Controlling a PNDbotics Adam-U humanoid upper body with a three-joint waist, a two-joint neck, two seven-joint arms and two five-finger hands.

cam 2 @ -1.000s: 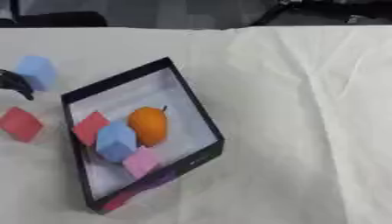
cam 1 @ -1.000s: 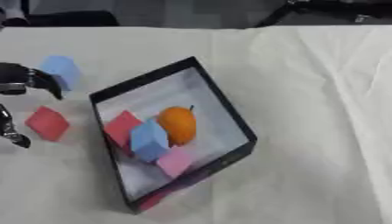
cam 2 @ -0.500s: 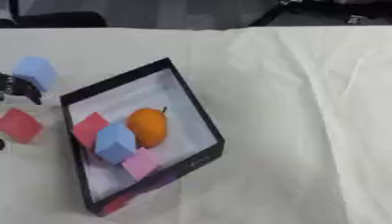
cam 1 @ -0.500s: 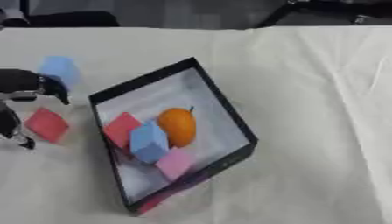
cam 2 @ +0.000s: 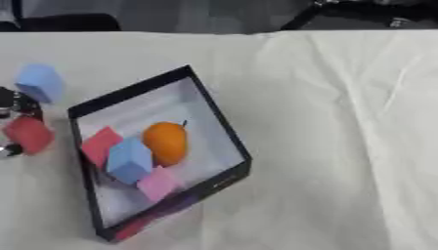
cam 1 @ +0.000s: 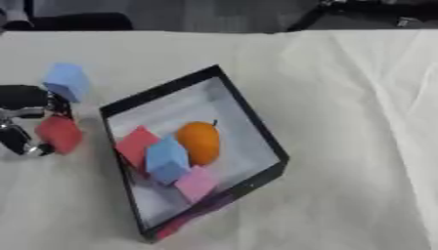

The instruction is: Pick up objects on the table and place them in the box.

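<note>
left hand (cam 1: 26, 117) cut off at edge, fingers around red block (cam 1: 60, 134).

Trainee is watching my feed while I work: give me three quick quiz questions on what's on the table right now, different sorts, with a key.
1. True or false: the orange fruit lies inside the black box.
2. Which block is the left hand closing on? A) the red block B) the light blue block outside the box C) the pink block
3. Fill in: outside the box, ___ blocks remain on the cloth.

Key: 1 true; 2 A, fingers sit either side of it; 3 two.
</note>
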